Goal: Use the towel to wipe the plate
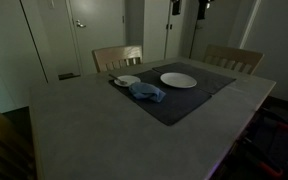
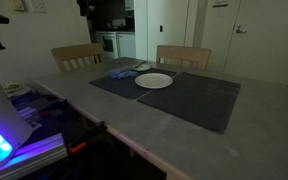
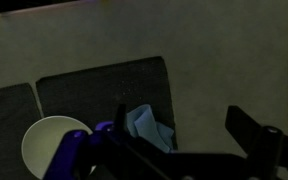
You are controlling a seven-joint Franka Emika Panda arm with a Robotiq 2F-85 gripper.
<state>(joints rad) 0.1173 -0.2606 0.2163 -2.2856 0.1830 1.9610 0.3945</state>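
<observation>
A white plate (image 1: 178, 80) lies on a dark placemat (image 1: 189, 100) on the grey table; it shows in both exterior views (image 2: 154, 81) and at the lower left of the wrist view (image 3: 46, 145). A crumpled blue towel (image 1: 147, 92) lies on the mat beside the plate, also in an exterior view (image 2: 121, 72) and in the wrist view (image 3: 149, 128). My gripper (image 3: 177, 110) shows in all three views. It is open and empty, well above the table, with the towel below near one finger.
A small white dish (image 1: 126, 81) sits next to the towel. A second dark placemat (image 2: 199, 100) lies alongside. Two wooden chairs (image 1: 117, 57) (image 1: 232, 58) stand at the table's far side. Doors and walls are behind them.
</observation>
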